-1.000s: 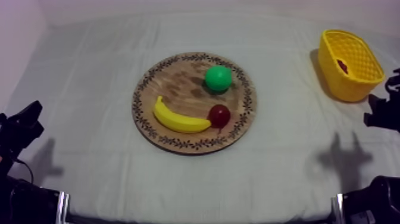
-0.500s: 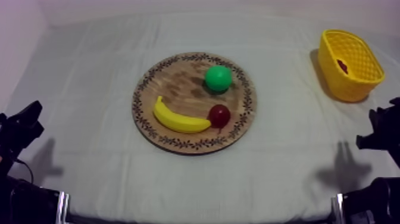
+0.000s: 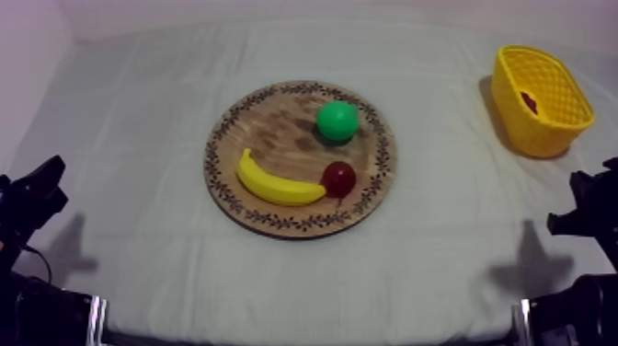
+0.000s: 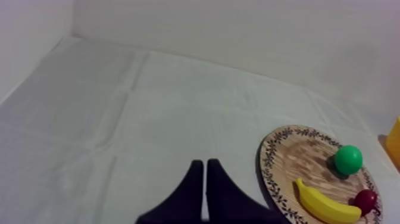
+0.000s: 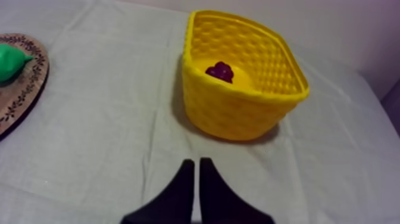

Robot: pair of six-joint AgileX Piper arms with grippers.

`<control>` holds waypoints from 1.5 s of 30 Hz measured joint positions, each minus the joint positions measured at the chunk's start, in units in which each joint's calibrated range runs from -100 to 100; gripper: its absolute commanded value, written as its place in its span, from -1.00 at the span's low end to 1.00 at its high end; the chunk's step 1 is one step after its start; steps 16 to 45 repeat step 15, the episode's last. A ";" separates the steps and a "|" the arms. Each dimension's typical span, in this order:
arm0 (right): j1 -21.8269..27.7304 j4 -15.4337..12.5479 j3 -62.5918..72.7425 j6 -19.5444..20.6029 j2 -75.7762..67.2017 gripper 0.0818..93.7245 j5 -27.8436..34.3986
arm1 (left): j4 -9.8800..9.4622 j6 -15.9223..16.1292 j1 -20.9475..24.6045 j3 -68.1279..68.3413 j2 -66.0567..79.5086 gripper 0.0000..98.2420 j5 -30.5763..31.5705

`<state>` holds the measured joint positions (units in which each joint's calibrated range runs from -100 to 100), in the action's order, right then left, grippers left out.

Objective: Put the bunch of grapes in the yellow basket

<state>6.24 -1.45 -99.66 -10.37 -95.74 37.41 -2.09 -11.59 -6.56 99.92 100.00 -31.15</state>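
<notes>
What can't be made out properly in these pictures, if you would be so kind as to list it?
Bunch of dark purple grapes: right wrist view, lower part hidden behind the near wall of the yellow plastic basket; top view, too small to identify.
Green toy pear and round wooden board: right wrist view, cut off by the picture's edge.
Small red fruit: left wrist view, too small to tell its kind.

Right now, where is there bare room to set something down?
Bare cloth lies between the wooden board and the yellow basket, and between the board and my left gripper. The board is crowded: banana, pear, small red fruit.
</notes>
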 measured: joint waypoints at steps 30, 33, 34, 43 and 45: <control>-0.03 -0.18 -0.08 -0.77 0.00 -0.99 -0.53 | 0.00 -0.03 0.00 0.00 0.00 -1.00 0.00; -0.03 -0.18 -0.08 -0.77 0.00 -0.99 -0.53 | 0.00 -0.03 0.00 0.00 0.00 -1.00 0.00; -0.03 -0.18 -0.08 -0.77 0.00 -0.99 -0.53 | 0.00 -0.03 0.00 0.00 0.00 -1.00 0.00; -0.03 -0.18 -0.08 -0.77 0.00 -0.99 -0.53 | 0.00 -0.03 0.00 0.00 0.00 -1.00 0.00; -0.03 -0.18 -0.08 -0.77 0.00 -0.99 -0.53 | 0.00 -0.03 0.00 0.00 0.00 -1.00 0.00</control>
